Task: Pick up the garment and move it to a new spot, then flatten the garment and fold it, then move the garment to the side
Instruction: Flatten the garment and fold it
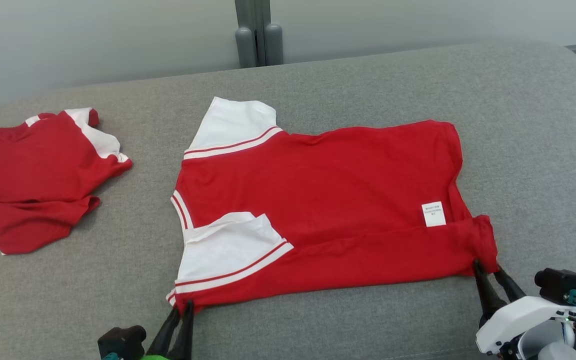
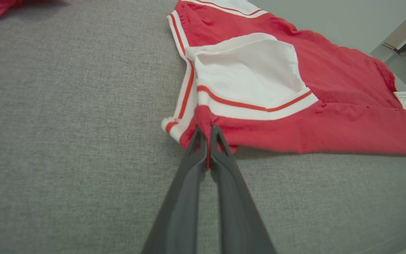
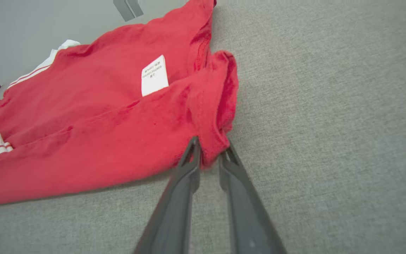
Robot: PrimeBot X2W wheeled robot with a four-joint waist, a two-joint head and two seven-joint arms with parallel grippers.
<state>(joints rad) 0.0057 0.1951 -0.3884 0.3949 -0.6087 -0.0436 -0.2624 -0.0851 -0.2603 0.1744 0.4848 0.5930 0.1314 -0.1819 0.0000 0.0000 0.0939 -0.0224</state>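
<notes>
Spreading across the middle of the grey table (image 1: 368,80), the red shirt (image 1: 328,190) lies flat with its near edge folded over, and a second red garment (image 1: 33,170) sits crumpled well off to the left. It looks like soft, light, floppy cloth that will sag and drag, so the two near corners are the places to hold. The left end effector (image 2: 207,131) is starting to open on the corner below the white sleeve (image 1: 233,250). The right end effector (image 3: 210,146) has its fingers slightly parted around the hem corner near the label (image 1: 433,214). Gripping or letting go? I can't tell.
</notes>
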